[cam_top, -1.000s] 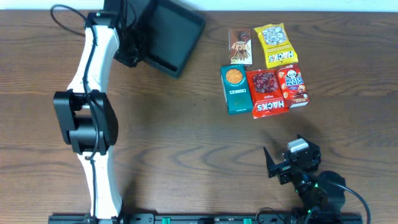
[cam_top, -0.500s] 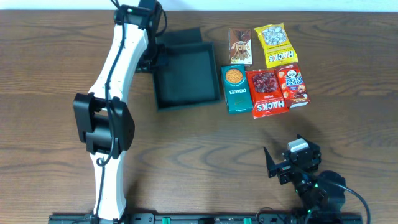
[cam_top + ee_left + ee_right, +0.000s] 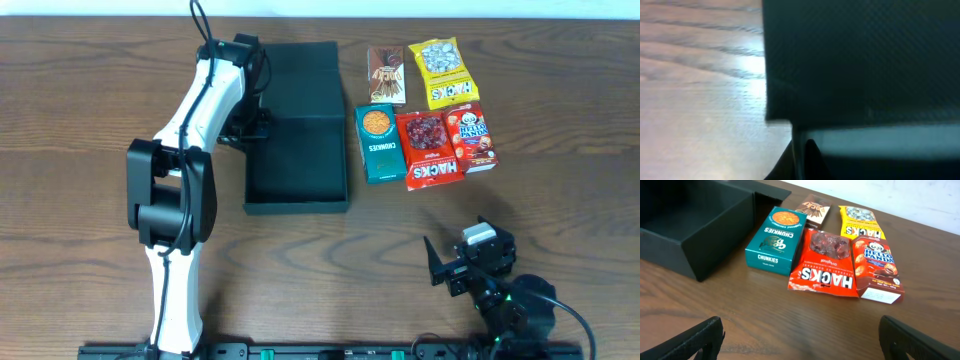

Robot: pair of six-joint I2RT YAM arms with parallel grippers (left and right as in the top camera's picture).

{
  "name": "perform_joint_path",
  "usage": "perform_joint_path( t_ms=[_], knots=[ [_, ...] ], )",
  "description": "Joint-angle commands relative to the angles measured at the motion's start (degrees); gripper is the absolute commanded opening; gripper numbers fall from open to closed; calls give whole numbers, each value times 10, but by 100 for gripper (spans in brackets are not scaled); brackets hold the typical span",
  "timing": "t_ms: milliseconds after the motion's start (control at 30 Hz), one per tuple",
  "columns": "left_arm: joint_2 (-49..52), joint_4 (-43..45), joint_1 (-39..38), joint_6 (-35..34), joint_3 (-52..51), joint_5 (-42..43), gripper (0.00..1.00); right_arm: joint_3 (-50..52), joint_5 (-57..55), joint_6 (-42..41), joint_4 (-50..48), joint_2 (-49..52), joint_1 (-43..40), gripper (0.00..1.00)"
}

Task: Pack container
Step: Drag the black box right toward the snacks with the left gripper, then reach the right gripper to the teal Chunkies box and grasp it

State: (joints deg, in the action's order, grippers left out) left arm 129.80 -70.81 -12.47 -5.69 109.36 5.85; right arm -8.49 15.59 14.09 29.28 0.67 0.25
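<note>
The container (image 3: 300, 150) is a plain black square box lying open on the table, its flap lid laid back on the far side. It stands just left of the snack packets. My left gripper (image 3: 254, 126) is shut on the container's left wall. In the left wrist view the two fingers (image 3: 801, 159) straddle that thin wall, and the dark container (image 3: 860, 60) fills most of the frame. My right gripper (image 3: 455, 266) is open and empty near the front right. In the right wrist view it (image 3: 802, 342) faces the container (image 3: 695, 225) and the snacks.
Right of the container lie a teal Chunkies box (image 3: 380, 143), a red Hacks packet (image 3: 428, 150), a Hello Panda box (image 3: 472, 140), a yellow Hacks packet (image 3: 443, 72) and a brown packet (image 3: 386, 75). Bare wood lies between my right gripper and the snacks.
My left arm has swung the container from the far left, tilted, to the right and down onto the table beside the snacks. The right arm has not moved.
</note>
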Motion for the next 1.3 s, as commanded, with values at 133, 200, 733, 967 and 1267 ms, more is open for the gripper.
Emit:
perform_joint_path(
  t_ms=[133,200,733,967,1267],
  knots=[
    [-7,31,5,10,-14,12,60,4,-2,-5,1,-4,4,99],
    [-7,36,5,6,-14,12,77,4,-2,-5,1,-4,4,99],
    [-19,-38,5,-7,217,15,95,4,-2,-5,1,-4,4,99],
    [-34,25,6,-7,289,-74,95,4,-2,-5,1,-4,4,99],
    [-34,100,40,-22,289,-60,95,4,-2,-5,1,-4,4,99]
  ],
)
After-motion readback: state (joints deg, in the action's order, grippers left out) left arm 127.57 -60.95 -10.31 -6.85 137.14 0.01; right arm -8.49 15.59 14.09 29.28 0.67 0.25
